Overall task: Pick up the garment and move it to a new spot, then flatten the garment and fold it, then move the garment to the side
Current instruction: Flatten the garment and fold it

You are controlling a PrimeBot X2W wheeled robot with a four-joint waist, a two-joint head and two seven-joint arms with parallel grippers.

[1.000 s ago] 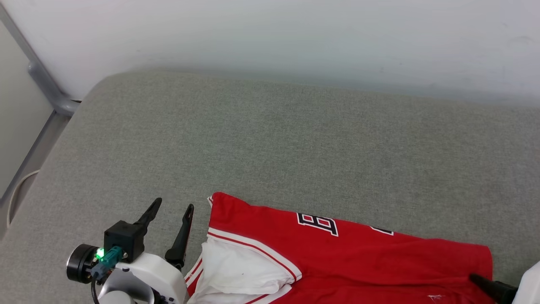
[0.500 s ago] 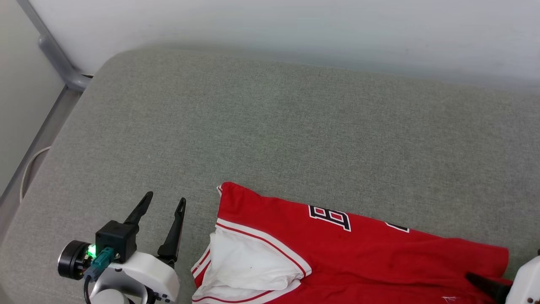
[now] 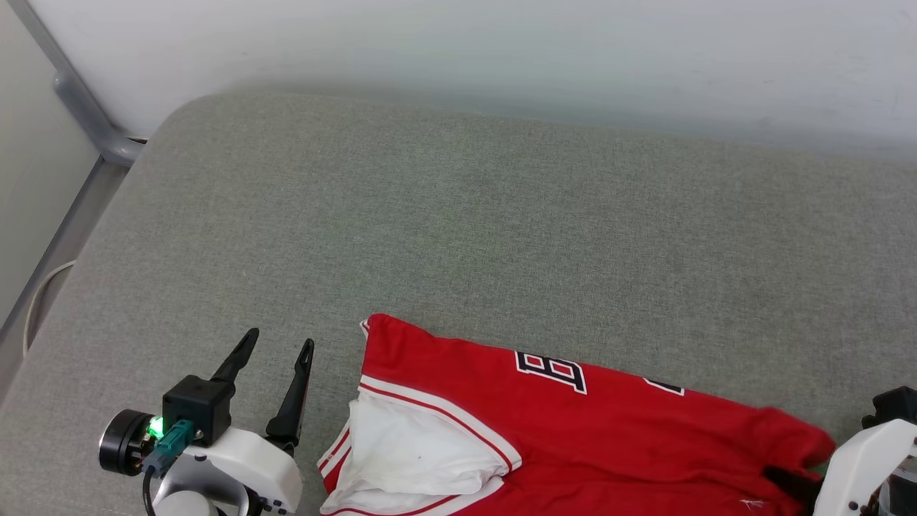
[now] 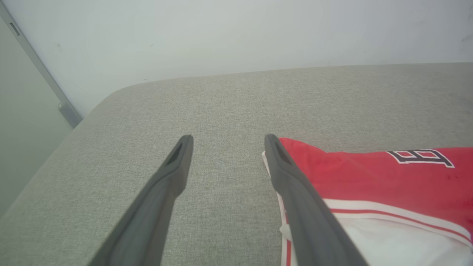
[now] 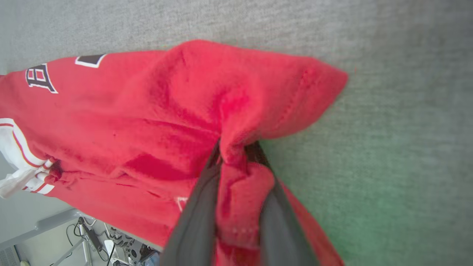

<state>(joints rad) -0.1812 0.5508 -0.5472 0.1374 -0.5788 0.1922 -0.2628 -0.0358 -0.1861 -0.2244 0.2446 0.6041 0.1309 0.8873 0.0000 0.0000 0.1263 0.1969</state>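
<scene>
Right end effector newly around garment

Red garment, white sleeve, red-white striped trim, black lettering, grey fabric surface

A padded surface covered in grey-green woven cloth stretches from near to far, with a rounded corner at the far left. Behind it stands a plain white wall in soft, even light. At the left a grey metal rail slants down beside a pale panel, and a thin white cable loops below. Past the near edge, blurred, lies what may be a tangle of cords.
</scene>
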